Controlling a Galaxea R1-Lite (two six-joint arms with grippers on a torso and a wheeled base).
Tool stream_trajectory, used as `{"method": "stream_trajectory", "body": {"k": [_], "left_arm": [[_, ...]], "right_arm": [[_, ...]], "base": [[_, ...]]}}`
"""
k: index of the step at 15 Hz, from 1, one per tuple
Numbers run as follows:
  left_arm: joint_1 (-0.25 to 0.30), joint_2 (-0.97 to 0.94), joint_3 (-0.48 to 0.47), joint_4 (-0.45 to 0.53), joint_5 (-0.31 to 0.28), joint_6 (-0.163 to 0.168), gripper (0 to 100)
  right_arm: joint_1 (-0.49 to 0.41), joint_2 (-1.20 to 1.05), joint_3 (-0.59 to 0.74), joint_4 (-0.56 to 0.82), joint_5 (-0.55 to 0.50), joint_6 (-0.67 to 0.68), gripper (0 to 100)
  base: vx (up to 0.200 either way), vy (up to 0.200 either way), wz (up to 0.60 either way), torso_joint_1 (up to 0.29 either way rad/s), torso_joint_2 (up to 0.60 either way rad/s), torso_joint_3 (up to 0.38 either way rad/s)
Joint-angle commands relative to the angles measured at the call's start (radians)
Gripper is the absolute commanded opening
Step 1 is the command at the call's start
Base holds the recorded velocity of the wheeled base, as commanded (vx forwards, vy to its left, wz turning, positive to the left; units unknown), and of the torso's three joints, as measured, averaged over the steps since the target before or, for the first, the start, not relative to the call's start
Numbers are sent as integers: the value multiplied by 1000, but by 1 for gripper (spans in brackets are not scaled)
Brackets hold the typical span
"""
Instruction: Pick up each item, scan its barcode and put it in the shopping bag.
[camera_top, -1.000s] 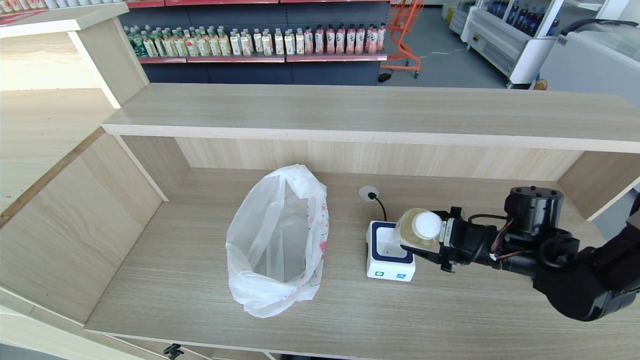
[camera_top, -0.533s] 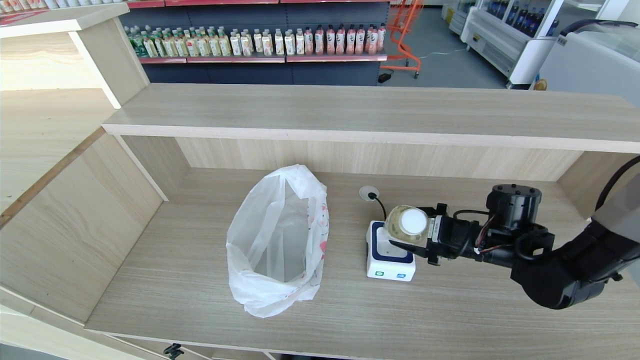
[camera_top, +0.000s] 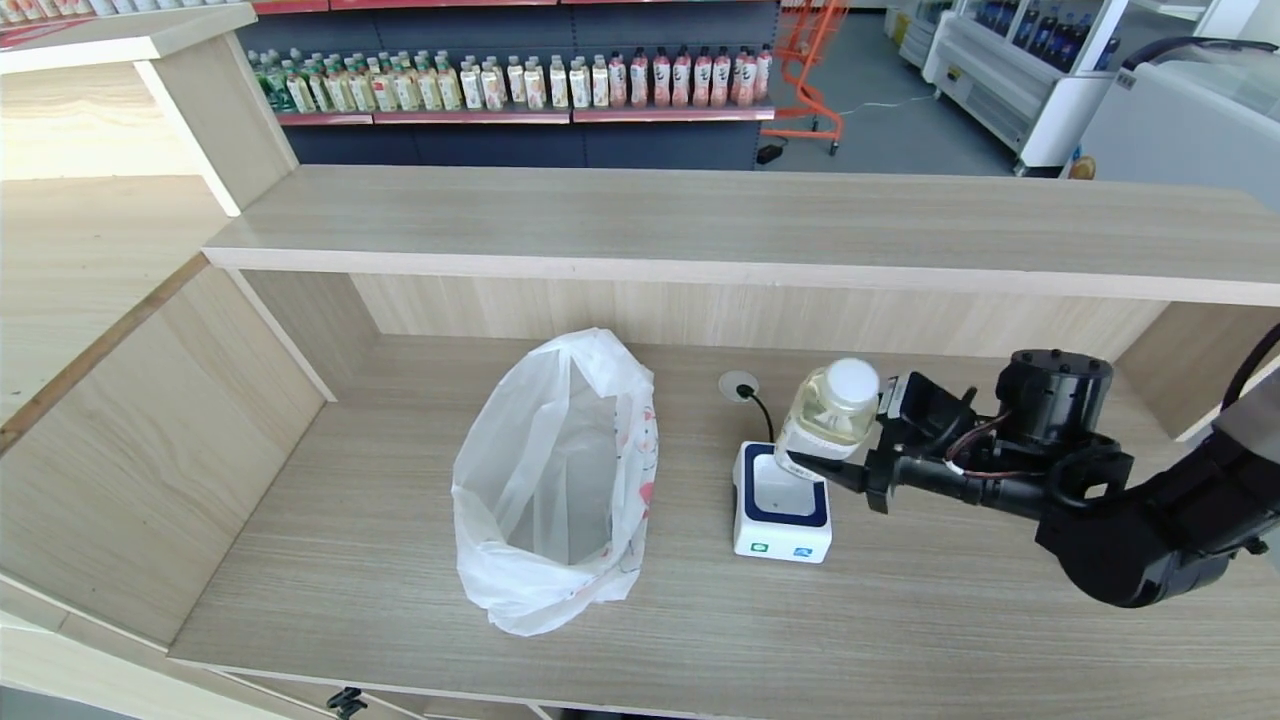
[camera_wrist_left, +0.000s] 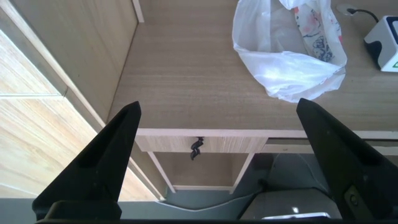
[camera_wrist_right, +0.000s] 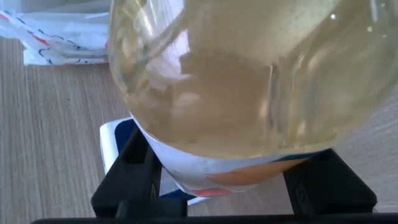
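Observation:
My right gripper (camera_top: 815, 455) is shut on a clear bottle (camera_top: 830, 412) of pale yellow drink with a white cap. It holds the bottle tilted, its base low over the white and blue barcode scanner (camera_top: 779, 502). Up close the bottle (camera_wrist_right: 249, 81) spans the frame between the black fingers (camera_wrist_right: 134, 174), with the scanner (camera_wrist_right: 115, 134) just below. The white plastic shopping bag (camera_top: 555, 480) stands open on the counter, left of the scanner. My left gripper (camera_wrist_left: 217, 162) hangs open off the counter's front edge, with the bag (camera_wrist_left: 289, 46) and a corner of the scanner (camera_wrist_left: 384, 43) beyond it.
The wooden counter (camera_top: 700, 620) is walled at the left and back, with a raised ledge (camera_top: 740, 220) behind. A black cable runs from the scanner to a round grommet (camera_top: 738, 386). Bare counter lies in front of the bag and the scanner.
My right gripper moved left over the scanner with the bottle, then tipped it more upright so the cap rose and the base points at the scanner.

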Motion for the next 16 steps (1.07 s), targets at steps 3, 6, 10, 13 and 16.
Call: {"method": "stream_trajectory", "body": {"k": [3, 6, 10, 13, 16], "left_arm": [[0, 1, 0, 0, -1, 0, 100], [0, 1, 0, 0, 0, 0, 100], [0, 1, 0, 0, 0, 0, 100], [0, 1, 0, 0, 0, 0, 100], [0, 1, 0, 0, 0, 1, 100]], "right_arm": [[-41, -359, 92, 32, -21, 416, 0], [-46, -448, 261, 48, -81, 515, 0], [-47, -498, 319, 51, -96, 566, 0], [-49, -514, 327, 52, -98, 564, 0], [-52, -549, 325, 107, -99, 564, 0]], "base": [[0, 0, 0, 0, 0, 0], [0, 0, 0, 0, 0, 0], [0, 0, 0, 0, 0, 0], [0, 0, 0, 0, 0, 0], [0, 0, 0, 0, 0, 0]]}}
